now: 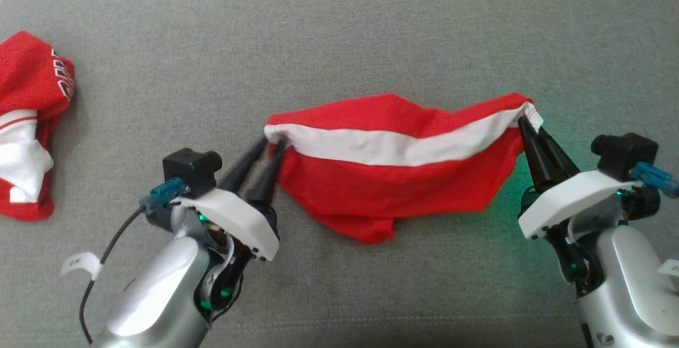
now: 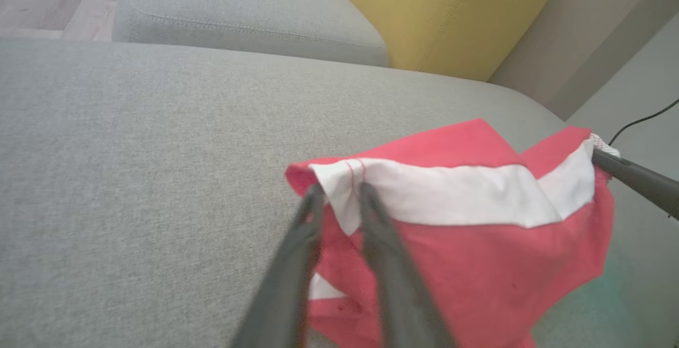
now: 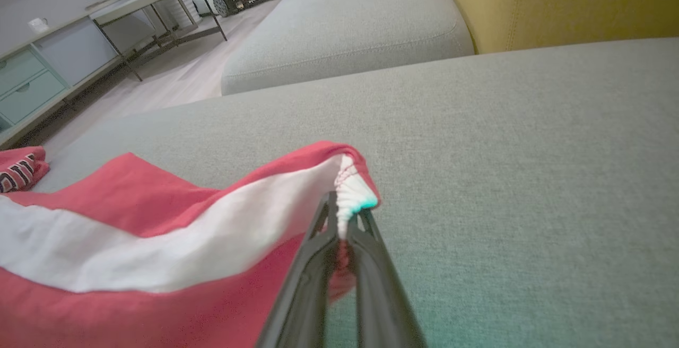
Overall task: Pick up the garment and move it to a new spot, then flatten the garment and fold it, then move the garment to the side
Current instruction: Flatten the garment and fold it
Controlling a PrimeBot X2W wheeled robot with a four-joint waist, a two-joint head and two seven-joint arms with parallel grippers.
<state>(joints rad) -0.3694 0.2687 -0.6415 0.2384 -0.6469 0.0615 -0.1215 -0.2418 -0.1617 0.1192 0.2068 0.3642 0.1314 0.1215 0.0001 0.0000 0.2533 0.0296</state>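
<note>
- Left tool [image 1: 272, 142] at the garment's [image 1: 382, 183] left corner, fingers slightly parted around the white band; whether it grips cannot be told.
- Right tool [image 1: 526, 123] clamped on the garment's right corner.

The head view looks almost straight down on the grey sofa seat [image 1: 339, 29] from some way above, with the left gripper [image 1: 273, 142] and right gripper [image 1: 522, 120] reaching up from its lower corners. Each wrist view sits low and close behind its own gripper, looking along the fingers over the seat toward the yellow backrest [image 2: 440, 14]. All three views share the garment [image 1: 382, 189], whose white band [image 1: 392, 146] runs between the two grippers.
</note>
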